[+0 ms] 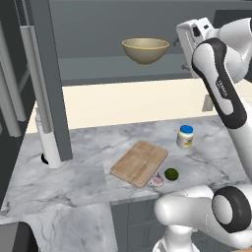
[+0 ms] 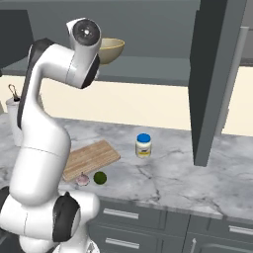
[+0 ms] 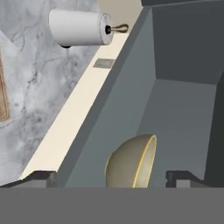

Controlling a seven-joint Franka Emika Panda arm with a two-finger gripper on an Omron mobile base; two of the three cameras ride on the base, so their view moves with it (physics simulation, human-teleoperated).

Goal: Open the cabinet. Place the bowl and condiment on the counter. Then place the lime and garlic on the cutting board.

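two cabinet doors stand swung wide, one dark panel [image 1: 51,88] edge-on at the left of the left base view and the other [image 2: 215,74] at the right of the right base view, baring the grey inside of the cabinet [image 1: 113,34]. on its shelf sits the tan-yellow bowl [image 1: 145,50], upright, with the white arm's hand raised just to its right. in the hand view the bowl [image 3: 133,162] appears rolled on its side (the camera is tilted with the hand) and lies between the two dark fingers [image 3: 41,177], which are spread wide apart and released, grasping nothing; neither tip touches the bowl as far as can be told.

below, on the veined marble bench [image 1: 74,172], the white condiment jar [image 1: 185,136] with its blue lid stands upright, near the far right corner of the cutting board [image 1: 139,163] but apart from it. the lime [image 1: 171,173] and the garlic [image 1: 157,181] lie side by side on the bench just off the board's near right edge, the garlic close against the board and the lime to its right. a white paper towel roll [image 1: 49,142] stands on the bench behind the left door; the hand view shows the same roll [image 3: 78,27] against the cream back wall [image 1: 128,101].
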